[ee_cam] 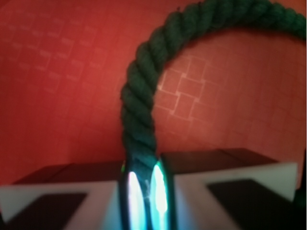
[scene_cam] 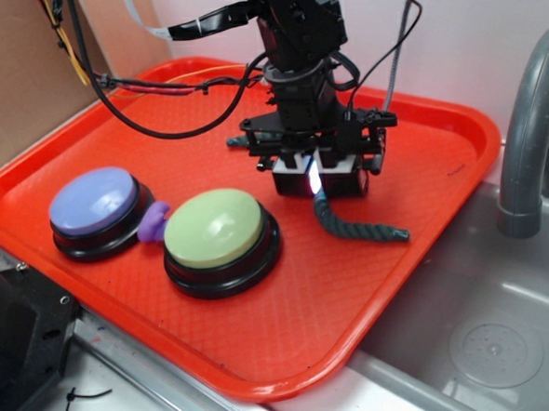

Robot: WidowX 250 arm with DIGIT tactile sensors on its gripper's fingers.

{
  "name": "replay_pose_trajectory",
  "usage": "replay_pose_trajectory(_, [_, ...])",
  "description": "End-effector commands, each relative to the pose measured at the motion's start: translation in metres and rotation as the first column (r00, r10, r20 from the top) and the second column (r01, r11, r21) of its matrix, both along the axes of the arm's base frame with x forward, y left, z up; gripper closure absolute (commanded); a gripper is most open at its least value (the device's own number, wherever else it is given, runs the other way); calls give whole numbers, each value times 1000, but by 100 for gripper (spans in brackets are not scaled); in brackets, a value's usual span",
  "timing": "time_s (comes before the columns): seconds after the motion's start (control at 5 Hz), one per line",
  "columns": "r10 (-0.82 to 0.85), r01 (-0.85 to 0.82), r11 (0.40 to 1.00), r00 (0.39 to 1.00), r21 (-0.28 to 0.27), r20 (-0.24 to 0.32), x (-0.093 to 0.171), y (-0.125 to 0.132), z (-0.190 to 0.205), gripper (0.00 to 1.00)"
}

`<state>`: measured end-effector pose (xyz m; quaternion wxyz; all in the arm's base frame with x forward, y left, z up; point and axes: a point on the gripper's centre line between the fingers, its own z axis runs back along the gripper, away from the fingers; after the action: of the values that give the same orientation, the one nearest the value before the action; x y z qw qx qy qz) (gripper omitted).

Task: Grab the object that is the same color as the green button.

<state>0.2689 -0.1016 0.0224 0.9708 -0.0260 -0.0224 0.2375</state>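
Our hand (scene_cam: 314, 178) is low over the back middle of the red tray (scene_cam: 374, 302), and its two fingers (ee_cam: 240, 187) are pressed almost together on the middle of the green rope piece (scene_cam: 355, 224). In the wrist view we see the rope (ee_cam: 139, 115) squeezed in the narrow gap between them, then it curves up and away to the right over the tray floor (ee_cam: 57, 86). In the exterior view one free part of the rope lies on the tray and runs toward the right, and its far end points at the tray's right edge.

On the left of the hand stands the green button (scene_cam: 219, 239), near the front of the tray and apart from the rope. Further left is the blue-purple button (scene_cam: 98, 212), and a small purple lump (scene_cam: 152, 222) sits between the two buttons, touching both or almost.

We have open tray floor in front of the hand and on its right side. Past the right rim of the tray there is a grey sink (scene_cam: 488, 341) with a faucet (scene_cam: 531, 125). Black cables (scene_cam: 157, 119) hang over the back left part of the tray.
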Motion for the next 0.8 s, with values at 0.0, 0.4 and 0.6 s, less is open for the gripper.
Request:
replay_pose_trajectory(0.0, [-162,161,986,987,36,25,25,44,87,100])
replay_pose_trajectory(0.4, [-234,226,971,967,81,106,5,93,178,100])
replay_pose_trajectory(0.6, [-210,202,977,963,62,167,-18,124,209,100])
